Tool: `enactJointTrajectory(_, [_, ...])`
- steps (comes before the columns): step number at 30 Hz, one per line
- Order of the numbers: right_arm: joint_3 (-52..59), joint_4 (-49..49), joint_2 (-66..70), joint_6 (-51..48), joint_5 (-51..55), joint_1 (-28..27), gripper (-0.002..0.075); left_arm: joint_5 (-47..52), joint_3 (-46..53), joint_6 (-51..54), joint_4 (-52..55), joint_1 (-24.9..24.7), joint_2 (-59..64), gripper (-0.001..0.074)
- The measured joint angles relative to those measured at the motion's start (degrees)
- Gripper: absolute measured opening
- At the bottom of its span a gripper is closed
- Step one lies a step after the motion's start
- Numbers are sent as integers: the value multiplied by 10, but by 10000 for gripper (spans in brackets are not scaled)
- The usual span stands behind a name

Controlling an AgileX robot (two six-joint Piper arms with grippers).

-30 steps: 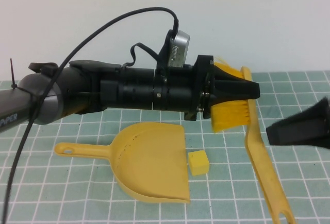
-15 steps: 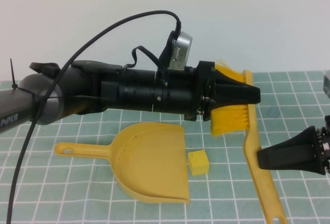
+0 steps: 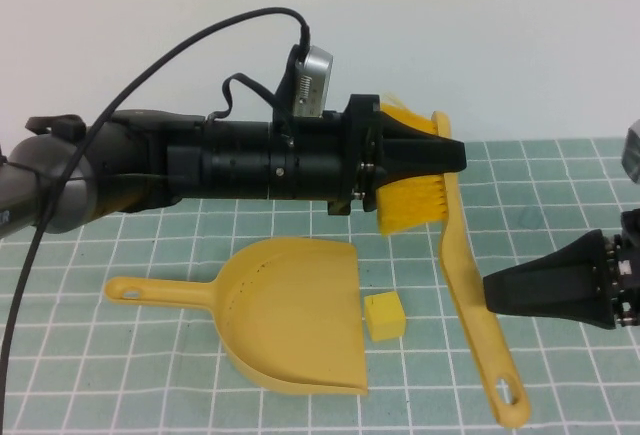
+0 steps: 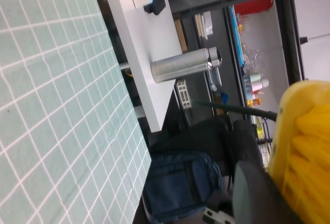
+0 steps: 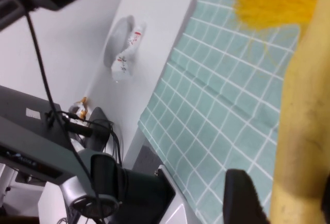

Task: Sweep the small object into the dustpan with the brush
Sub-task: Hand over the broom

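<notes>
Above the green grid mat point(image 3: 150, 255), your left gripper point(image 3: 440, 158) is clamped on the brush point(image 3: 450, 245) at its head end, holding it off the mat; bristles point(image 3: 412, 203) hang down just under the jaws, and the handle slants toward 5 o'clock, its holed tip point(image 3: 508, 390) near the mat's front edge. From the 3 o'clock side, your right gripper point(image 3: 490, 293) noses in till its tip sits right at the handle's mid-length; the right wrist cam shows one dark finger point(image 5: 242, 198) beside the handle w/ a gap, so the pincer stands apart, not gripping. The dustpan point(image 3: 290, 315) lies flat at centre-front, scoop mouth facing 3 o'clock, long handle point(image 3: 160, 293) pointing to 9 o'clock. The small object point(image 3: 384, 316) rests on the mat just off the scoop's open edge, at approx. 7 o'clock from the bristles and below them, untouched by either arm. Left wrist cam catches the brush head's yellow edge and bristles beside a dark finger point(image 4: 258, 193).
</notes>
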Motion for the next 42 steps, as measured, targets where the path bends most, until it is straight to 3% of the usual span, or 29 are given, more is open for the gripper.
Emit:
enactJointTrajectory(16, [0, 7, 4, -15, -2, 28, 351, 24, 0, -14, 11, 0, 0, 157])
enactJointTrajectory(19, [0, 5, 6, -16, -1, 28, 377, 32, 0, -22, 5, 0, 0, 157])
enactJointTrajectory(25, [0, 3, 23, -16, -1, 32, 506, 48, 0, -23, -2, 0, -1, 157])
enactJointTrajectory(28, [0, 3, 30, -16, -1, 33, 524, 46, 0, -23, -2, 0, -1, 157])
enactJointTrajectory(35, [0, 13, 31, -18, -1, 33, 491, 14, 0, -23, -2, 0, -1, 157])
enactJointTrajectory(42, [0, 14, 32, -19, -12, 49, 342, -3, 0, -25, -2, 1, -1, 157])
